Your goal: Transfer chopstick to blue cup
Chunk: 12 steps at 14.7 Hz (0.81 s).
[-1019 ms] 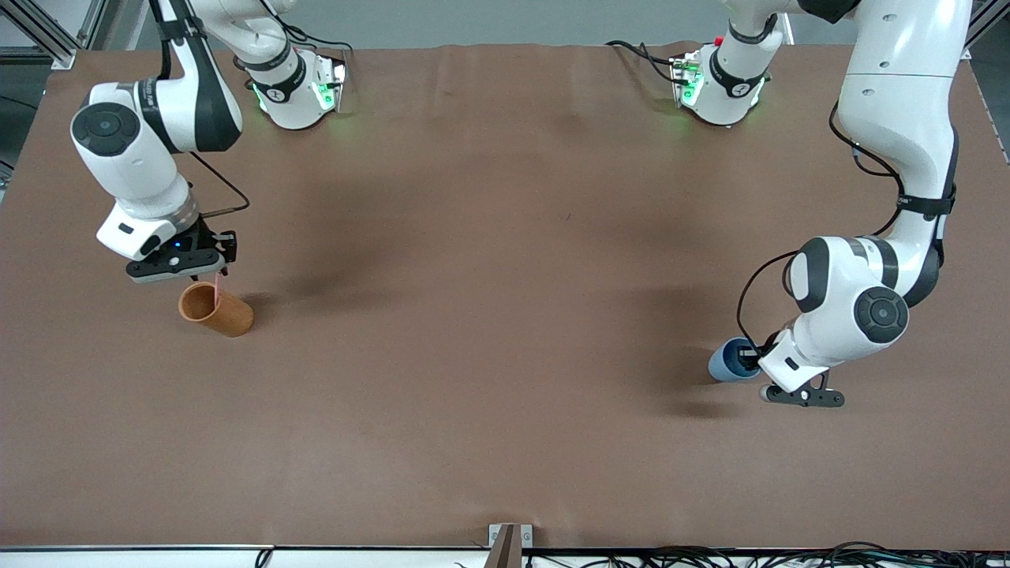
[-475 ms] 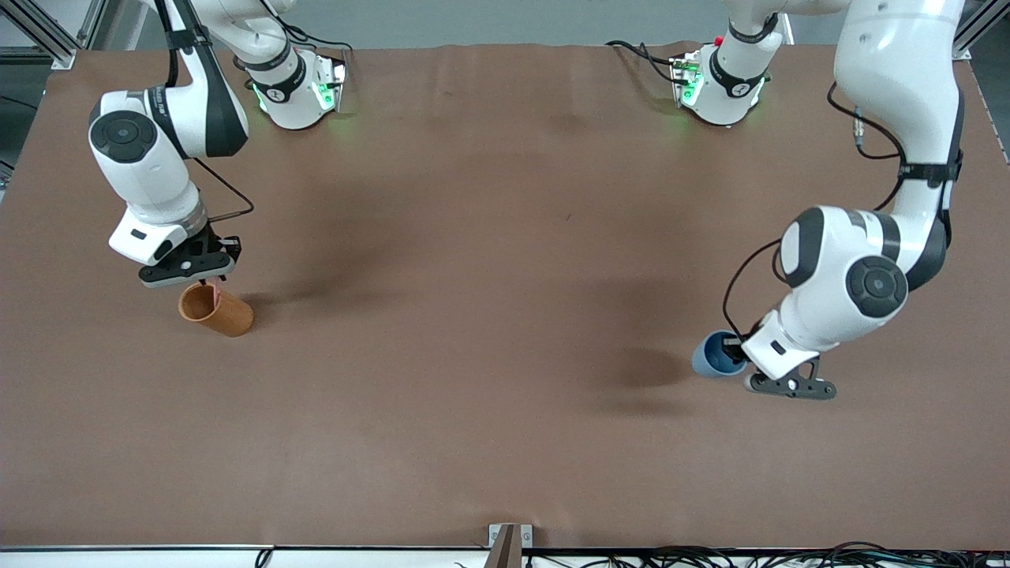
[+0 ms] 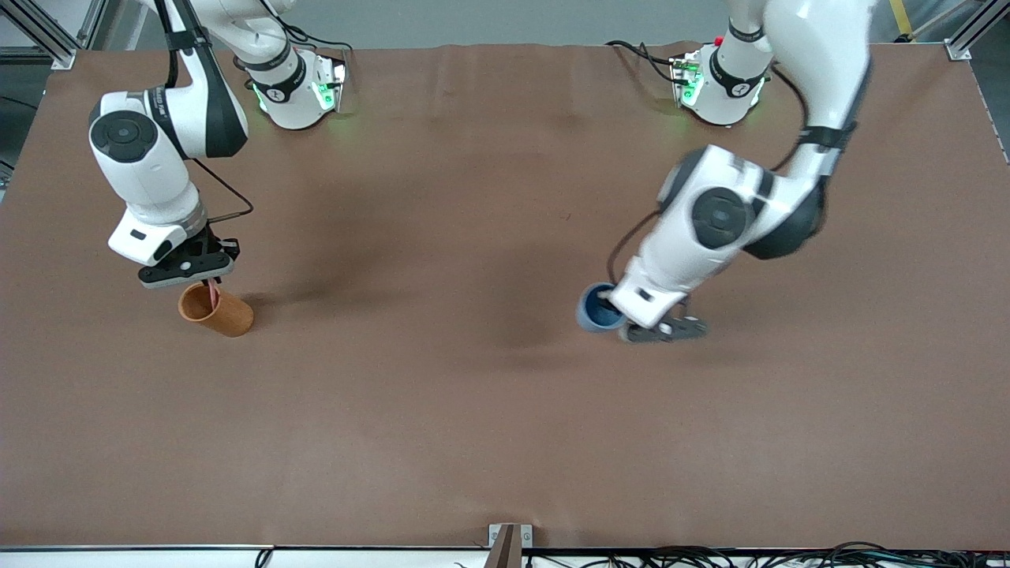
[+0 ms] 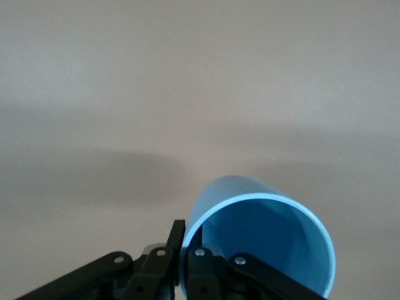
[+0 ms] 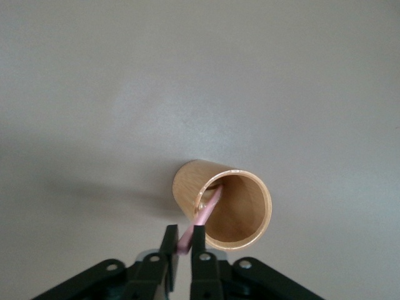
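I am seeing the brown desk [image 3: 473, 410] carrying one orange-brown cup [image 3: 217, 310] at the right arm's end. It is holding the pink chopstick [image 5: 205, 220], whose upper end the right claw [image 5: 184, 245] is gripping just above the rim. The left claw [image 4: 182, 247] is pinching the blue cup [image 4: 269, 240] by its wall, up over mid-desk; its inside is showing nothing.
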### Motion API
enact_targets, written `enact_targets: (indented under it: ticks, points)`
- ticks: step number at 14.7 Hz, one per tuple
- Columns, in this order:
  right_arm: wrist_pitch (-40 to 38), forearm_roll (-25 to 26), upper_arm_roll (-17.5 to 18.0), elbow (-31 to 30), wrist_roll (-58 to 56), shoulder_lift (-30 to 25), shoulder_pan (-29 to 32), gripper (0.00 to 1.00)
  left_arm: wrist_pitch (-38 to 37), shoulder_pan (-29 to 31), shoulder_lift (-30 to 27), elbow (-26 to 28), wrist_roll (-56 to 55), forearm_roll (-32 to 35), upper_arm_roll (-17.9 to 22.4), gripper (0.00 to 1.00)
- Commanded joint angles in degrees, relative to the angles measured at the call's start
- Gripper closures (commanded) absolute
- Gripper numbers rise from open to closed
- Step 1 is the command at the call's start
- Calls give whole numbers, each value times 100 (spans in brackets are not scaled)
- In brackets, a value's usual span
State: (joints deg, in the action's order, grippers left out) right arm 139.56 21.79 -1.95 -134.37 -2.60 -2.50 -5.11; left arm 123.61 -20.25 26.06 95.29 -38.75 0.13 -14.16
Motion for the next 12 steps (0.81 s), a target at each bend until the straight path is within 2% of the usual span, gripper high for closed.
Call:
enact_targets:
  ticks: [1, 3, 5, 8, 12]
  points:
    - [45, 150, -7, 7, 76, -5, 88, 96, 180, -373, 223, -55, -702, 329, 19, 99]
    - [-25, 150, -25, 147, 67, -23, 150, 97, 374, -645, 417, -28, -1054, 522, 27, 99]
    - [-104, 150, -25, 322, 41, -23, 290, 98, 383, -673, 523, -11, -1309, 785, 10, 99]
    - [-1156, 28, -7, 875, 58, -32, 300, 98, 549, -743, 681, -2, -1442, 822, 10, 98]
    - [-2369, -877, -7, 1832, 32, -14, 256, 98, 568, -743, 831, 42, -1442, 866, 10, 97]
